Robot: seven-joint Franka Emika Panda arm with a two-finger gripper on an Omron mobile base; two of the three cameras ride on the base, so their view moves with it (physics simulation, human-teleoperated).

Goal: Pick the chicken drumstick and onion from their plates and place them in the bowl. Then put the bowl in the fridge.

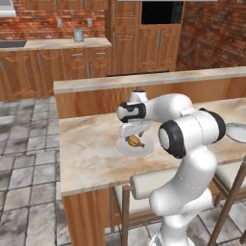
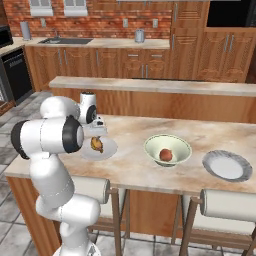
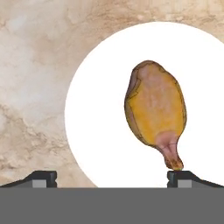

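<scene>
The golden-brown chicken drumstick lies on a round light plate, seen on the counter in both base views as drumstick on plate. My gripper hangs open just above that plate, the drumstick's narrow end close to the right fingertip. From the base, the gripper sits directly over the drumstick. The reddish onion rests inside the pale greenish bowl. A second plate lies bare to the right. The fridge is out of view.
The marble counter has a raised wooden ledge behind it. Stools with padded backs stand along the near edge. Wooden cabinets and a brick wall fill the background.
</scene>
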